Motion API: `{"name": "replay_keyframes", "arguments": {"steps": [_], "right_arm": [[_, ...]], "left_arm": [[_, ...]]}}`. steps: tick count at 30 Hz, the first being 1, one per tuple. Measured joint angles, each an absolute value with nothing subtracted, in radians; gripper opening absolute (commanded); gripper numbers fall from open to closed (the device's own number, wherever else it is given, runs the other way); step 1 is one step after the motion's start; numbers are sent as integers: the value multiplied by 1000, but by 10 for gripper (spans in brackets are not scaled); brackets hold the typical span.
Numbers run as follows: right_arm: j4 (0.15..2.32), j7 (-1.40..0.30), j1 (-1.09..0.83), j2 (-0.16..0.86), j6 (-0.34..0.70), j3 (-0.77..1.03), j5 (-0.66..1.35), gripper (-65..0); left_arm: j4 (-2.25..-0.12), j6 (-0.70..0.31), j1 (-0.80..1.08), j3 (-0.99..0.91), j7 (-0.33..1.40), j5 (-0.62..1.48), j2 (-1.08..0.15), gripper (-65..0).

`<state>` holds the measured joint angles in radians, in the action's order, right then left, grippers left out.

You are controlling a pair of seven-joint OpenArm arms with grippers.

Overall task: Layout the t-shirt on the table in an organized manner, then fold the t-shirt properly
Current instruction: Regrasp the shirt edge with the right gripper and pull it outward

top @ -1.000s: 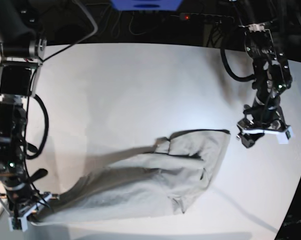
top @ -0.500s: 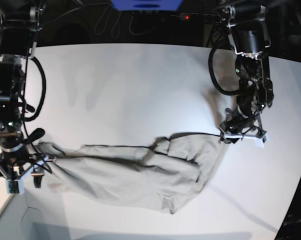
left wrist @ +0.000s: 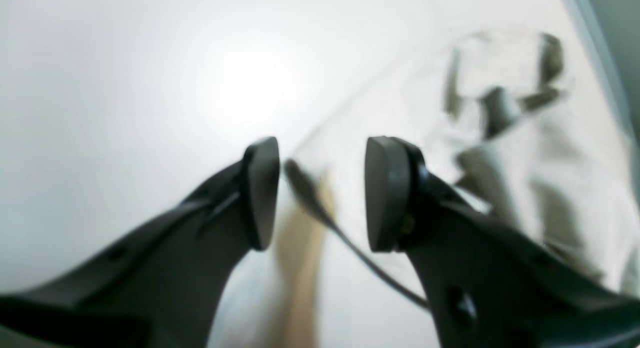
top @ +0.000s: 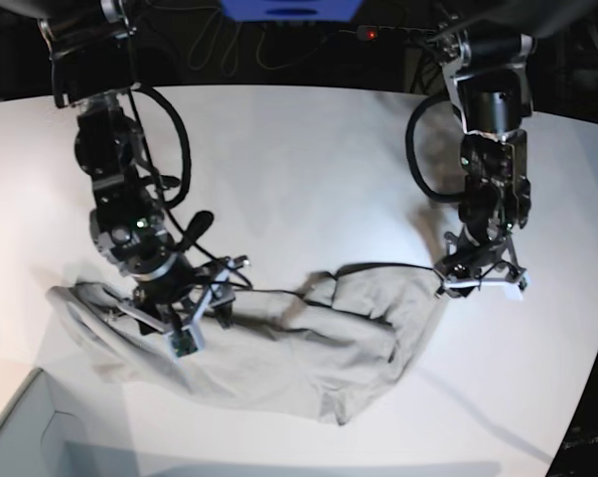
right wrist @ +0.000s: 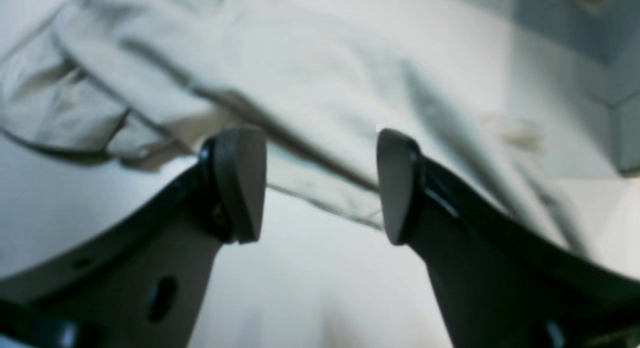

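shirt (top: pixel 279 343): crumpled on the table (top: pixel 309 169), near its front edge; long axis runs left-right in base view.
right claw (top: pixel 198 315): jaws apart, empty, over the shirt's left part.
left claw (top: pixel 481 280): jaws part-open at the shirt's right corner; grip unclear, cloth blurred.
hidden: collar, label not discernible.

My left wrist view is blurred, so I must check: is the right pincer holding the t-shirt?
Observer: No. The right pincer is open and empty, with the t-shirt below it.
Operator: Is the shirt flat?
Observer: No. The base view shows it bunched into a long band across the table.
Operator: Where is my left pincer on it?
Observer: The left pincer is at the end of the band, far from the right one.
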<state>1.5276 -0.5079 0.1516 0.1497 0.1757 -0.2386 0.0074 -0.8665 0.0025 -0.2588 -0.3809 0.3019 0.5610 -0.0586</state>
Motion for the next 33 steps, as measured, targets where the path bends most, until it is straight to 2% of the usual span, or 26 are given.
{"name": "replay_keyframes", "arguments": {"steps": [2,8,10,13,16,18,25,33], "right_arm": [[1487,-503,174,150,175,-278,7,-292],[1374,-498,241,146,175,-362,4,-292],[1330,-495,252,131,175,-399,7,-291],[1215,-503,299,109,176,-448,12,-291],[1094,-437,354,90,176,-453,10,-291],[996,-370,387,77,175,-456,11,-291],[707,-168,456,60,175,-457,6,-291],[468,35,528,12,175,-457,17,-295]], "left_arm": [[-794,-27,-279,-381,238,571,-67,-378],[-620,-21,-394,-381,178,567,-71,-391],[-593,-26,-406,-382,170,568,-73,-465],[-564,-14,-431,-374,185,568,-77,-650],[-565,-12,-433,-303,192,570,-80,-629],[-565,-23,-431,-271,201,582,-93,-650],[-646,-1,-384,-266,235,574,-173,-648],[-654,4,-389,-260,242,570,-172,-648]]}}
